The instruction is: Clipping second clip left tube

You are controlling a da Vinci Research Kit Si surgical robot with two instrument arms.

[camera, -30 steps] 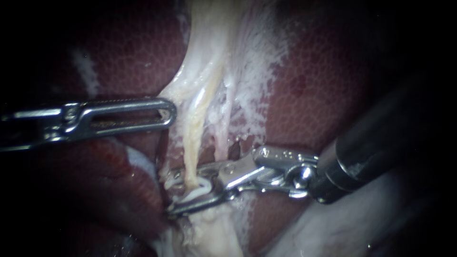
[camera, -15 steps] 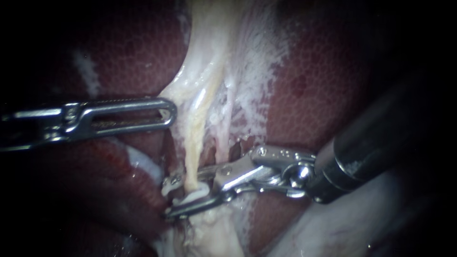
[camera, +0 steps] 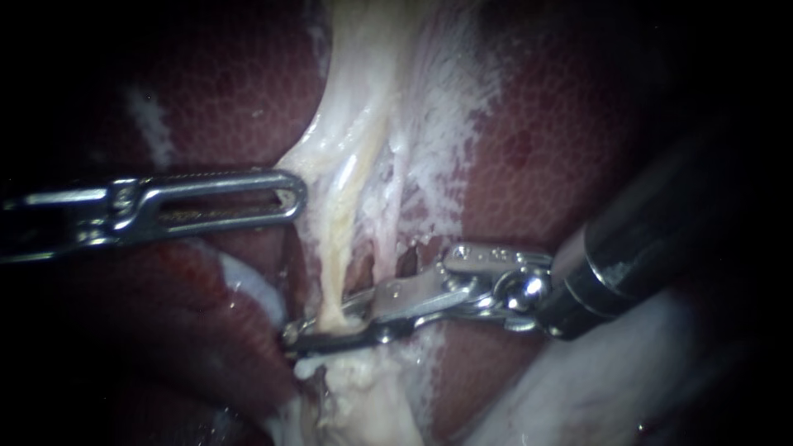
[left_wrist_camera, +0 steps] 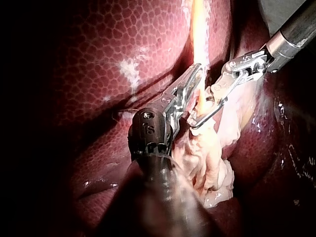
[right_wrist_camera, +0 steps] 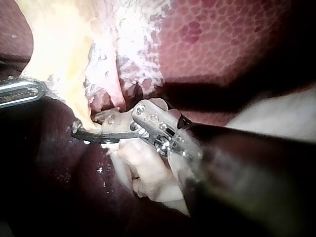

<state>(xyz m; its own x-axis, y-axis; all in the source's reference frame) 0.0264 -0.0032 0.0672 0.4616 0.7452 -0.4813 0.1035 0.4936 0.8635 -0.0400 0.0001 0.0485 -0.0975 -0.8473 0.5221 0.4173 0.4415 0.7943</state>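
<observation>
Right instrument (camera: 304, 339) pincer has clamped down since 1 s ago. It was gaping around the left tube (camera: 334, 248); now both halves press on it from two sides, gripping it low, at about 7 o'clock in the endoscope view. Clip itself can't be made out between them. Tube's long axis runs roughly 12 to 6, top leaning slightly toward 1, pale yellow against the liver (camera: 562, 149). Pincer lies across it near square, tips pointing toward 8, shaft coming in from 2. Left instrument (camera: 291, 195) unmoved at 9, lying level, pointing to 3, pincer closed, tip gripping white tissue beside the tube, toward 12 from the clamp point.
</observation>
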